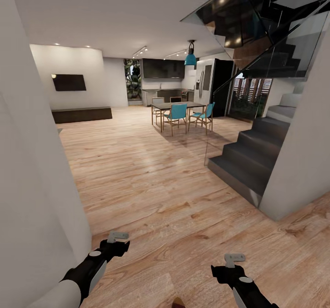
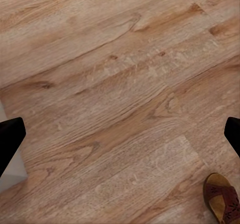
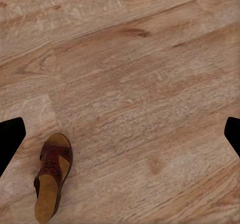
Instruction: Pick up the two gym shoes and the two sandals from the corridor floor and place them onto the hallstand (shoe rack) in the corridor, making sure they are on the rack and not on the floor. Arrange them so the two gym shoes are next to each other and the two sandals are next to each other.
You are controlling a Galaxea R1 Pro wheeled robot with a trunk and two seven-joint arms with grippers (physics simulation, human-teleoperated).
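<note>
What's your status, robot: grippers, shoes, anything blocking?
Both grippers open, empty: left gripper, right gripper. One sandal lying flat on the corridor floor, between the arms, ungrasped. Nothing lies around it.

We count one sandal [image 3: 52, 176] lying on the floor; its edge also shows in the left wrist view, and a brown tip at the bottom of the head view may be the same one. Farther off we see one dining table [image 1: 178, 105], two teal chairs [image 1: 176, 114], one pendant lamp [image 1: 190, 58], one wall television [image 1: 68, 82], one staircase [image 1: 256, 150], and two grippers: the left gripper [image 1: 118, 237] and the right gripper [image 1: 234, 258].
</note>
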